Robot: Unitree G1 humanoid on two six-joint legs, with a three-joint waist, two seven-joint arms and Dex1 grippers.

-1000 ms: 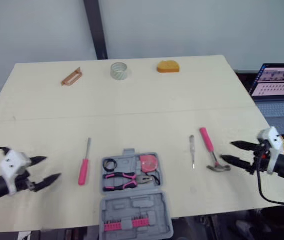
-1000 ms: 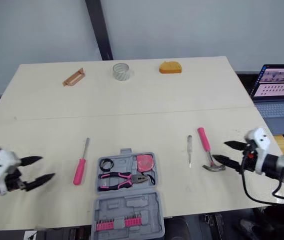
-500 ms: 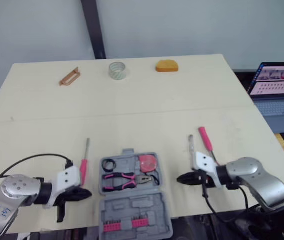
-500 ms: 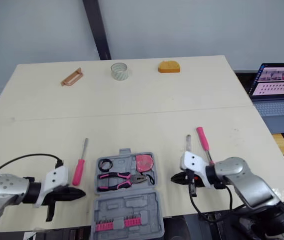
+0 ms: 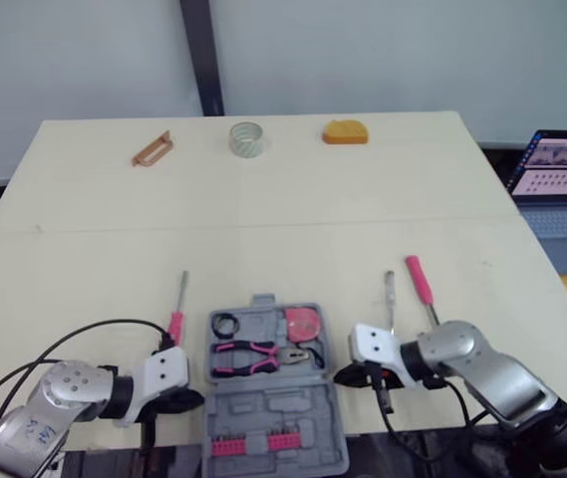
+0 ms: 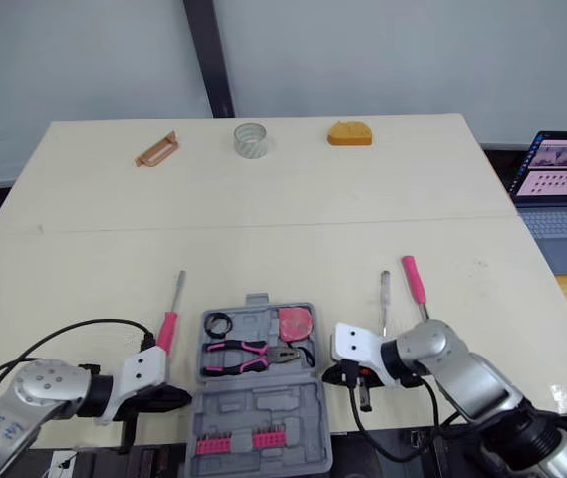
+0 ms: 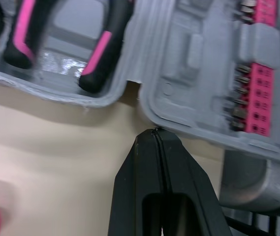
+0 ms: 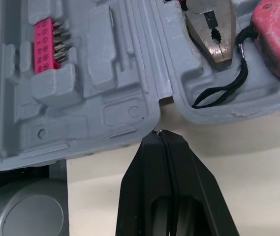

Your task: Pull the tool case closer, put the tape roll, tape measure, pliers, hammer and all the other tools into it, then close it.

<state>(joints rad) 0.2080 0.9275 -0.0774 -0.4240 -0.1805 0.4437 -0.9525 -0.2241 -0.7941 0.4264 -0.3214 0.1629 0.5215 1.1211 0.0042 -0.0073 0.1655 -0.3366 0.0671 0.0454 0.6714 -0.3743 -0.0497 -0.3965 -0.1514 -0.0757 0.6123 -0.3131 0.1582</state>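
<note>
The open grey case (image 5: 263, 408) lies at the near edge of the bench (image 5: 263, 209), midway between the robot's two arms. The left gripper (image 7: 155, 135) and right gripper (image 8: 160, 135) point inward at it from either side.

Both sets of fingers are pressed tightly together and grip nothing. The left gripper's tip touches the case's left rim right beside the hinge notch. The right gripper's tip meets the right rim at the matching spot, on the corner of the half nearer the robot.

The far half of the case holds the pink-and-black pliers (image 5: 253, 352), a red tape measure (image 5: 301, 323) with its black wrist loop, and a small black ring (image 5: 225, 324). The near half carries a pink strip of bits (image 5: 253, 443).

A pink-handled screwdriver (image 5: 176, 317) lies on the bench just left of the case. To the right lie a slim metal tool (image 5: 390, 299) and the hammer (image 5: 419, 282), whose head is hidden behind the right arm.

Well apart from these, along the far edge of the bench, sit a brown handle-shaped piece (image 5: 152, 148), a clear tape roll (image 5: 247, 138) and an orange block (image 5: 346, 131). An open laptop (image 5: 562, 179) stands off the bench's right side.
</note>
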